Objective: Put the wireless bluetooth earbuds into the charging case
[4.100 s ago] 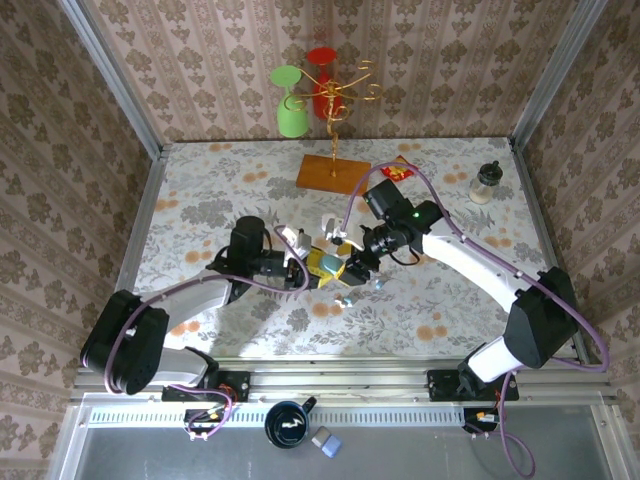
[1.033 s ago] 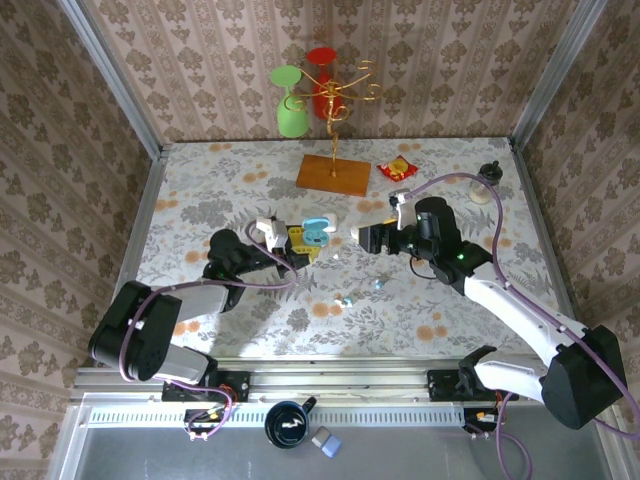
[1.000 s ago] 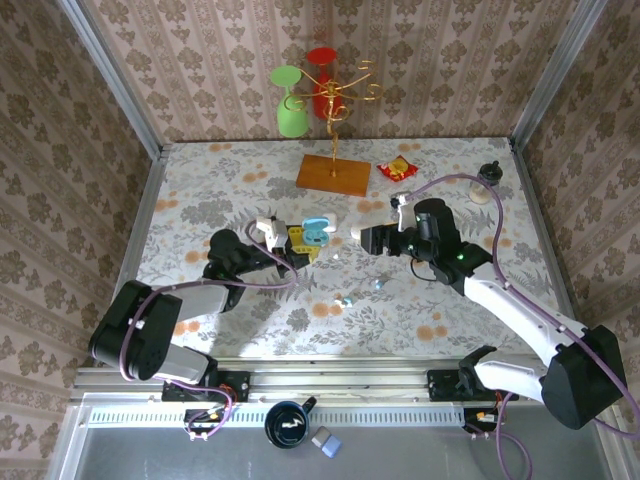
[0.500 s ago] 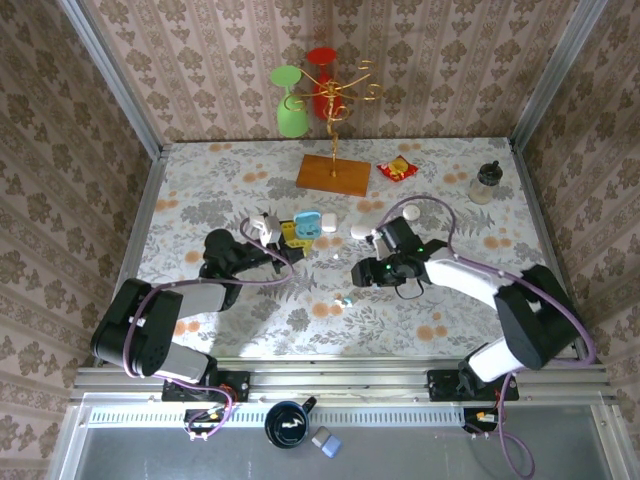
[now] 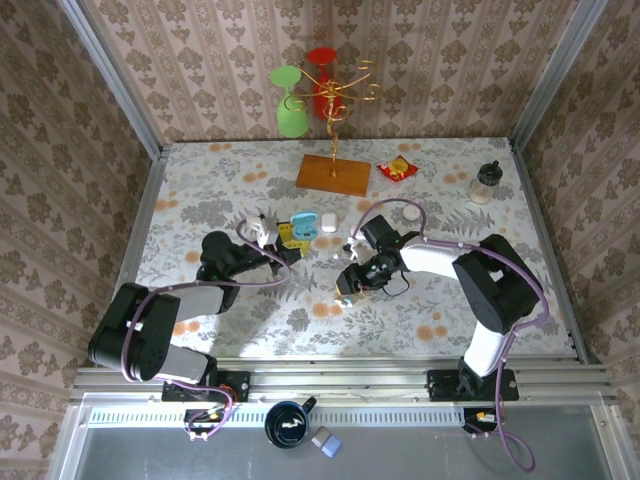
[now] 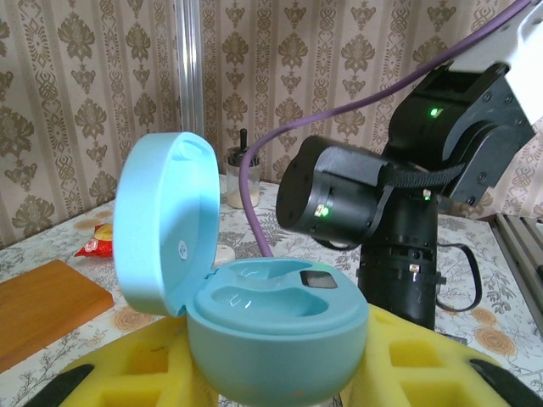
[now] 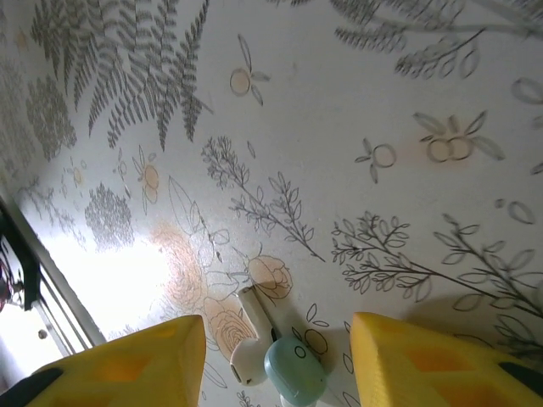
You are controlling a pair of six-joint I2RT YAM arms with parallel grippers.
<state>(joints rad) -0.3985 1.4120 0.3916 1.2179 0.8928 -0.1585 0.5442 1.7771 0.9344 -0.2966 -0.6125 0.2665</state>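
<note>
Glossy white plastic, the earbud (image 7: 270, 349) lay on the counter (image 7: 382, 102) between the spread yellow fingers of the right gripper (image 7: 276, 360), neither finger touching it. It looked featherlight, rigid and slick, likely to squirt free; pinching across the stem seemed safest. The left gripper (image 6: 276, 377) pinched the open charging case (image 6: 271, 326), its lid tilted back.

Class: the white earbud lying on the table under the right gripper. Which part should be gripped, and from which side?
The white earbud: probably by its stem, from straight above. It lies flat, lengthwise between the right gripper's fingers, so they would close across its narrow width. A pale-blue earbud touches its rounded head, so grip away from that end.
</note>
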